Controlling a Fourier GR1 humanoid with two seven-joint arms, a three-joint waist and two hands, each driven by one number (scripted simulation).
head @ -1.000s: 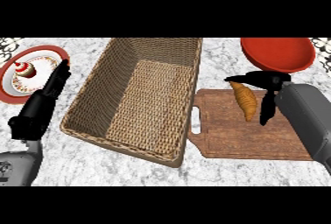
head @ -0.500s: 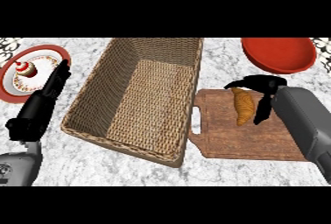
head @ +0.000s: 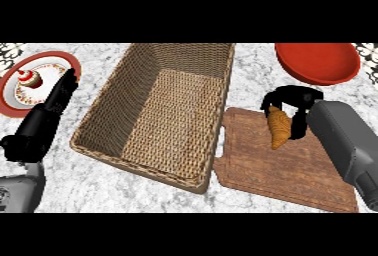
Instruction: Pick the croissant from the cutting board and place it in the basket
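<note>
"Why is the right hand [head: 294,102] curled over like that?"

"It's closing round the croissant [head: 278,128], which lies on the cutting board [head: 284,167] beside the wicker basket [head: 111,105]. Left hand [head: 46,120] rests, fingers straight."

the right hand [head: 294,100] covers the croissant's [head: 278,131] far tip. the red bowl [head: 319,62] is cut off at the far edge, the cupcake plate [head: 46,62] at left.
</note>
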